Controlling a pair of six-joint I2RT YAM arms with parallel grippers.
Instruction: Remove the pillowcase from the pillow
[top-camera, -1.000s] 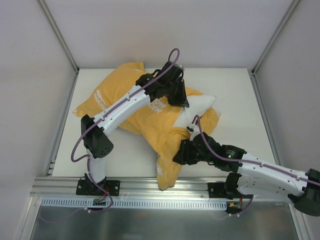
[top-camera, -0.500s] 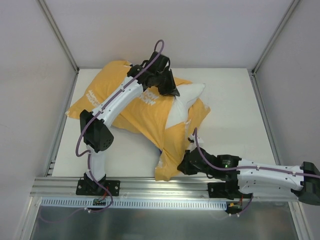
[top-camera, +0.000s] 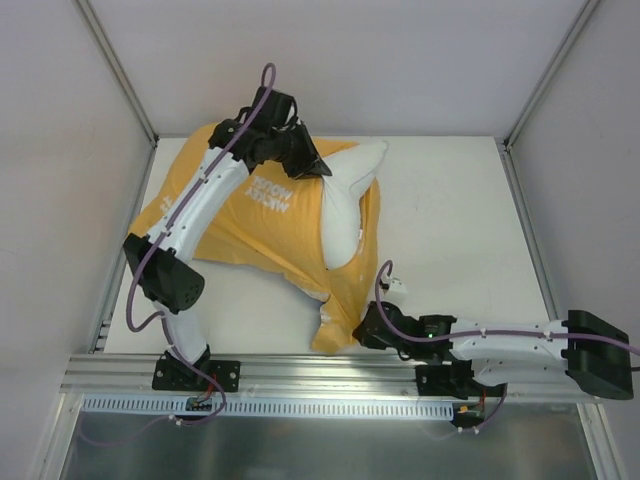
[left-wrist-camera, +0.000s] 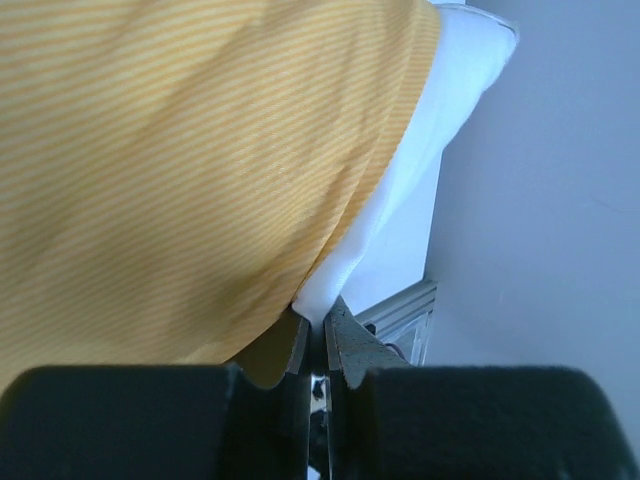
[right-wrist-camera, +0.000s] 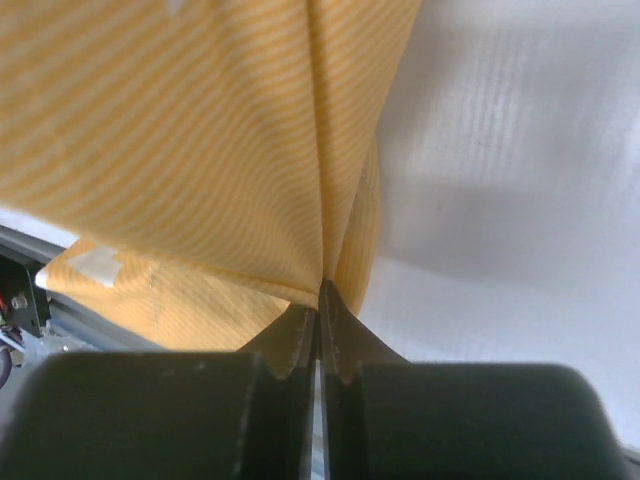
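The pillowcase (top-camera: 240, 215) lies orange-yellow side up, its white lettering showing, over the left and middle of the table. The white pillow (top-camera: 350, 190) sticks out of its open right side. My left gripper (top-camera: 318, 166) is shut on a corner of the pillow at the back; in the left wrist view the jaws (left-wrist-camera: 318, 318) pinch white pillow fabric (left-wrist-camera: 420, 150) beside the orange pillowcase (left-wrist-camera: 180, 170). My right gripper (top-camera: 362, 330) is shut on the pillowcase's lower edge near the front rail; its wrist view shows the gripper (right-wrist-camera: 320, 292) clamping a fold of the orange pillowcase (right-wrist-camera: 200, 130).
The white table (top-camera: 450, 210) is bare on the right. Grey enclosure walls stand close on the left, back and right. An aluminium rail (top-camera: 300, 372) runs along the near edge, just below the hanging pillowcase corner.
My left gripper moved left and back, carrying the pillow corner. My right gripper went down and shut on the pillowcase edge by the near rail. More white pillow shows.
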